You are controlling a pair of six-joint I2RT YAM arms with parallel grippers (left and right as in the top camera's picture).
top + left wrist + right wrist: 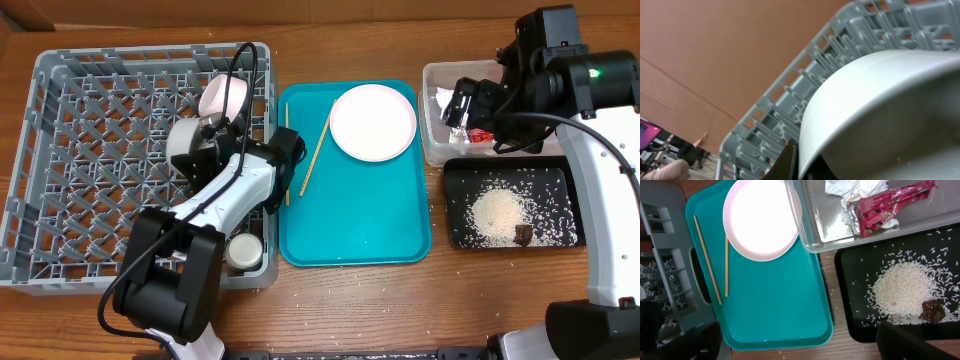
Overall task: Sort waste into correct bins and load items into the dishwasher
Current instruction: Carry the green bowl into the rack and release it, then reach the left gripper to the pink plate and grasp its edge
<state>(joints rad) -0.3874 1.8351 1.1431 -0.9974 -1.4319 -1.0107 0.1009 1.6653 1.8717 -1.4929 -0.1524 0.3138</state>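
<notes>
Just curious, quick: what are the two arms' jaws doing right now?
Left gripper: jaws closed on the bowl.
Right gripper: jaws open.

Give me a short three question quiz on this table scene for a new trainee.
1. True or false: the red wrapper lies in the clear tub.
2. Where is the pile of rice? A) on the white plate B) in the black tray C) in the dish rack
3. Fill in: ___ chopsticks lie on the teal tray.
Key: 1 true; 2 B; 3 two.
</notes>
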